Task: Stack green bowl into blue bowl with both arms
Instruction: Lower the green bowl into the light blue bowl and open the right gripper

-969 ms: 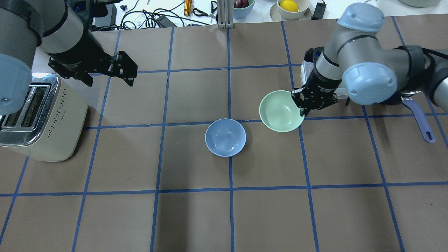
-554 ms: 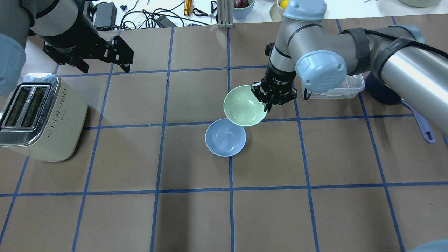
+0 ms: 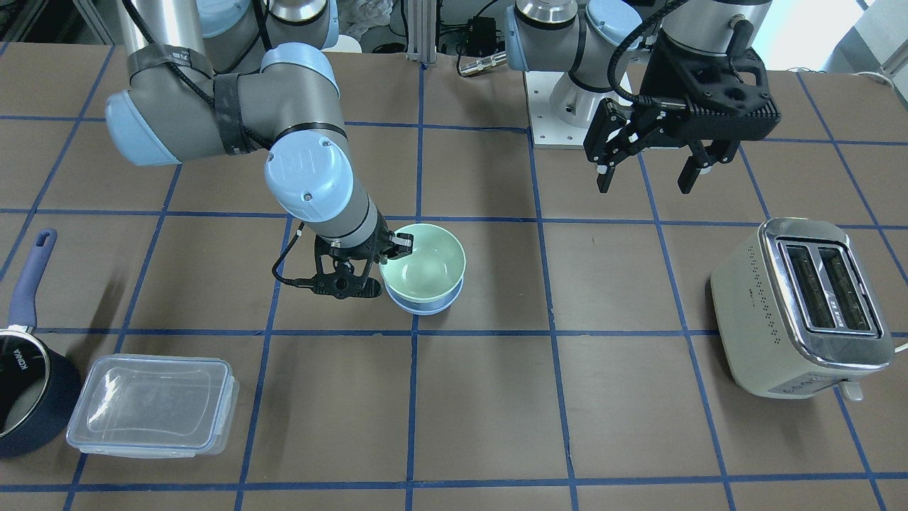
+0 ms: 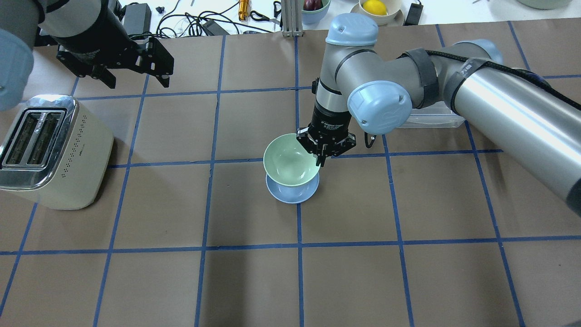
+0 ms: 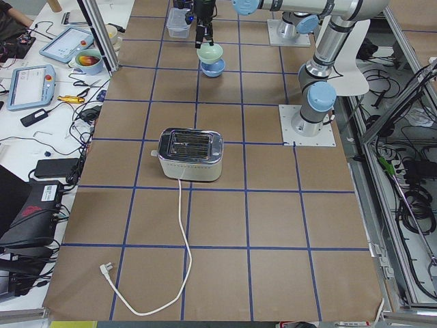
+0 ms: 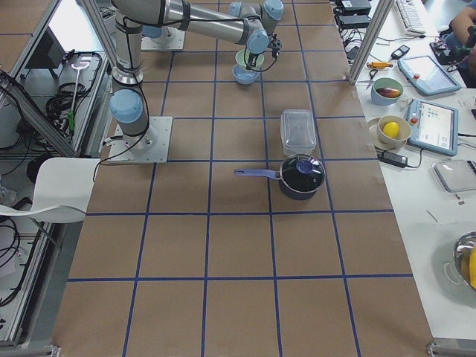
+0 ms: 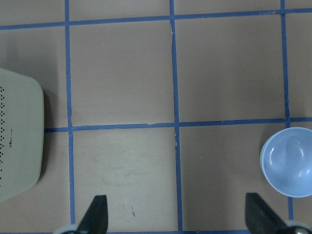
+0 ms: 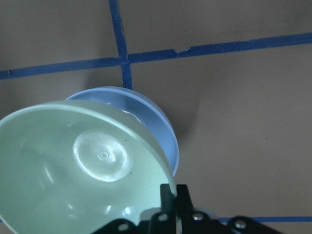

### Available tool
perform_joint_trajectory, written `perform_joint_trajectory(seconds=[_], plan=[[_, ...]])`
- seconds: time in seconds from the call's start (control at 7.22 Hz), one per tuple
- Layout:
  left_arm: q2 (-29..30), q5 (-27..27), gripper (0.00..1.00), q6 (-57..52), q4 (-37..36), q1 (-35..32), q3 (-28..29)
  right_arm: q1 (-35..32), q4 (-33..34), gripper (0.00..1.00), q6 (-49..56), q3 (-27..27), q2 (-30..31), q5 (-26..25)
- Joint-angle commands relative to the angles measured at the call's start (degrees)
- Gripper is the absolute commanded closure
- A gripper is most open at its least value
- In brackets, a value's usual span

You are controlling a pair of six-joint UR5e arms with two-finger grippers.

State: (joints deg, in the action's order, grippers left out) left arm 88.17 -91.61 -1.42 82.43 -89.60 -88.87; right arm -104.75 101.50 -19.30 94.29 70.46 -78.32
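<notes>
Two bowls are showing on the bench (image 4: 408,272): one green bowl (image 4: 288,161) and one blue bowl (image 4: 292,195). The right claw (image 4: 318,159) is pinching the green bowl's rim. That bowl is hanging beside the claw's fingertips, mouth facing up, over the blue bowl just below the claw. Whether the bowls are touching is unclear. The left claw (image 4: 138,82) is hovering well apart, fingers spread, gripping nothing.

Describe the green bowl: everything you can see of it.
The green bowl is small, round, pale mint, smooth and glossy, plain and empty, with a faint circle at its inner bottom. It is mouth-up, directly over the blue bowl, whose rim shows beneath it. Whether the two touch cannot be told. The right end effector clamps its rim on the side nearest the right arm. Nothing else touches it.
</notes>
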Motion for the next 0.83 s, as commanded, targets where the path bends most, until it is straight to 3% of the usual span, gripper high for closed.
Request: perform_joint_trajectory(seconds=[0.0,0.14,0.28,0.42,0.55,0.69], plan=[[0.07,0.21,0.00,0.19,-0.07,-0.31,-0.42,-0.80,3.67,1.00,0.05,1.51,-1.37,0.01],[0.07,0.38,0.00,0.19,-0.08,-0.31,-0.42,-0.80,4.05,1.00,0.23,2.64,-1.90,-0.68],[0.07,0.38,0.00,0.19,-0.08,-0.31,-0.42,-0.80,5.71,0.87,0.32,4.05,-2.00,-0.69],[0.07,0.21,0.00,0.19,-0.08,-0.31,-0.25,-0.80,7.55,0.17,0.49,4.93,-2.00,-1.13],[0.07,0.21,0.00,0.19,-0.16,-0.22,0.10,-0.80,8.01,0.00,0.32,4.68,-1.56,-1.83],[0.16,0.30,0.00,0.19,-0.25,-0.22,0.10,-0.28,7.84,0.00,0.75,3.63,-1.21,-2.01]])
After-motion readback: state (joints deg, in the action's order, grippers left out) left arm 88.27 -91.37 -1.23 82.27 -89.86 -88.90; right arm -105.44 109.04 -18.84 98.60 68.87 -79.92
